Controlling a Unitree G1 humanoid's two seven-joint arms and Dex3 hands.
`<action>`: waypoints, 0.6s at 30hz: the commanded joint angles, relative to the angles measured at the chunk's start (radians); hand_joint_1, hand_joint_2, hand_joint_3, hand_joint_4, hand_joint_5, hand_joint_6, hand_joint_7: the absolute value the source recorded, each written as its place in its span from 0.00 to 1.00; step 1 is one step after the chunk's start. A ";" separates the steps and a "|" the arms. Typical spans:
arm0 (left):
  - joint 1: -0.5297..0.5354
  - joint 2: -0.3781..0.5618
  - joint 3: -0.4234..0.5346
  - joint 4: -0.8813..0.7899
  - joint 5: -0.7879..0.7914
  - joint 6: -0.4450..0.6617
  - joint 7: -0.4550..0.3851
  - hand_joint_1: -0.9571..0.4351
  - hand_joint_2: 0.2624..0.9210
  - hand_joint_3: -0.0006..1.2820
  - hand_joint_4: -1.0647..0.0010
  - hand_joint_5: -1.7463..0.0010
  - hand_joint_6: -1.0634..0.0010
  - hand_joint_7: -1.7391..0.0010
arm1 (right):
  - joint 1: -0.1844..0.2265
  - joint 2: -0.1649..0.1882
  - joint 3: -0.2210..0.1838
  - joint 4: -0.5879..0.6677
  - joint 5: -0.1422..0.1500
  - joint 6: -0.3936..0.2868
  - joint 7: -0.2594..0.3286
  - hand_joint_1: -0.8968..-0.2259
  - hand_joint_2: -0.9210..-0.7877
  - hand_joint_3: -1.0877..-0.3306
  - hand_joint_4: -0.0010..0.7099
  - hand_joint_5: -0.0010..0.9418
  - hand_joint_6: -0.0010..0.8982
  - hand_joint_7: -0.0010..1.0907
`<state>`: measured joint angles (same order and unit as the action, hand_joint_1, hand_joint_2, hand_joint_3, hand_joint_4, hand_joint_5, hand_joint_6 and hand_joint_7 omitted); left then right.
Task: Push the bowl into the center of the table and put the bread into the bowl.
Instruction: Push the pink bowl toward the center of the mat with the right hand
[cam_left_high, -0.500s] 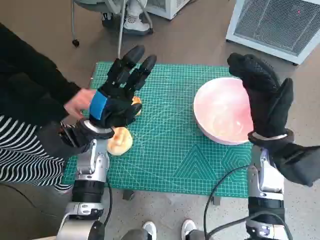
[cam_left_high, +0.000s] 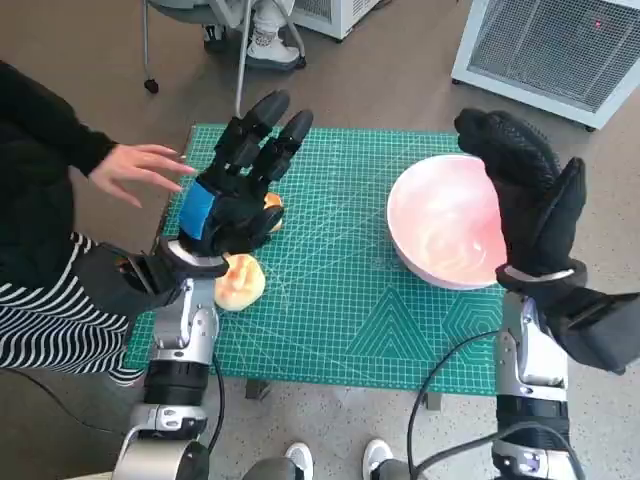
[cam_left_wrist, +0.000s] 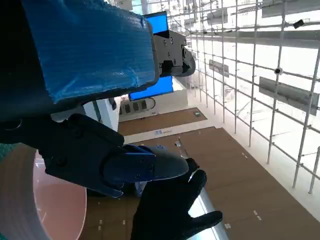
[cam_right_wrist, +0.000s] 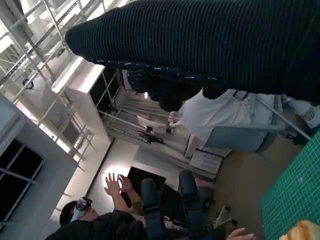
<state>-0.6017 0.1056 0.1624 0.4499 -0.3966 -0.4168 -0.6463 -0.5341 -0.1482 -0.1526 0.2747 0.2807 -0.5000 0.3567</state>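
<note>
On opposite sides of the green mat, both hands are hovering spread and empty, left hand (cam_left_high: 235, 195) over the bread (cam_left_high: 238, 283), right hand (cam_left_high: 530, 195) beside the pink bowl (cam_left_high: 440, 230).

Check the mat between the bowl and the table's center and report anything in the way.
Nothing visible blocks it. The bowl sits on the robot's right part of the green mat, with bare mat toward the middle. The bread lies far across, beneath the left hand.
</note>
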 joint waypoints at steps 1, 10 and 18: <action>0.011 -0.004 -0.005 -0.020 0.001 0.001 0.004 0.22 1.00 0.30 0.87 0.99 1.00 0.77 | 0.023 0.004 0.000 0.000 0.002 0.017 -0.004 0.23 0.00 0.56 0.25 0.01 0.08 0.42; 0.010 -0.011 -0.004 -0.020 -0.009 0.012 0.007 0.22 1.00 0.29 0.86 0.99 1.00 0.77 | 0.024 0.001 -0.001 -0.005 0.005 0.023 -0.001 0.23 0.00 0.56 0.26 0.00 0.08 0.42; 0.014 -0.013 -0.006 -0.025 -0.001 0.009 0.014 0.22 1.00 0.28 0.86 0.99 1.00 0.76 | 0.025 0.001 -0.001 -0.005 0.004 0.025 0.000 0.23 0.00 0.56 0.26 0.00 0.08 0.42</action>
<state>-0.6000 0.0975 0.1619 0.4496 -0.3977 -0.4096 -0.6380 -0.5334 -0.1483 -0.1527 0.2660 0.2807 -0.4917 0.3568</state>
